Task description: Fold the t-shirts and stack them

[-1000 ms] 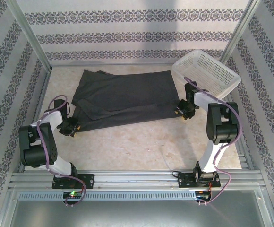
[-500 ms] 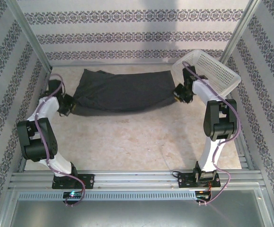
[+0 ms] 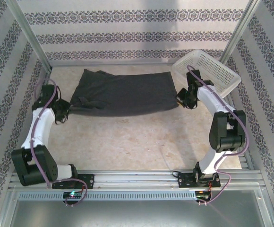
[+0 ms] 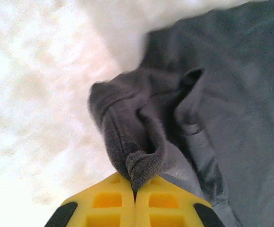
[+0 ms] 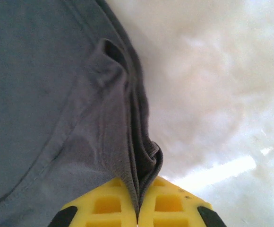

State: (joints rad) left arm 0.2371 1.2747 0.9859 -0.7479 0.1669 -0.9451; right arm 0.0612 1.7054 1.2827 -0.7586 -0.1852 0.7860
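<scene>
Roughly across the far half of the surface (image 3: 127, 142), the dark grey t-shirt (image 3: 123, 92) was laid out wide and mostly flat, with a rumpled, bunched patch at its left end. Left arm (image 3: 40, 123) and right arm (image 3: 212, 101) were each reached out to one end of the cloth.

The near left corner of the t-shirt was pinched by the left jaws. From the left wrist camera, the t-shirt (image 4: 231, 94) was seen gathered into a thick fold, and the tip of that fold was clamped between the yellow pads (image 4: 106, 201), which were pressed together on it.

The right edge of the cloth was pinched by the right jaws. From the right wrist camera, a hemmed edge of the t-shirt (image 5: 38, 75) was drawn up into a narrow ridge and caught between the yellow pads (image 5: 106, 205), likewise pressed together on the fabric.

A white mesh basket (image 3: 212, 71) was set tilted in the far right corner, just beside the t-shirt's far right corner; contact between them could not be told. The near half of the surface was bare.
</scene>
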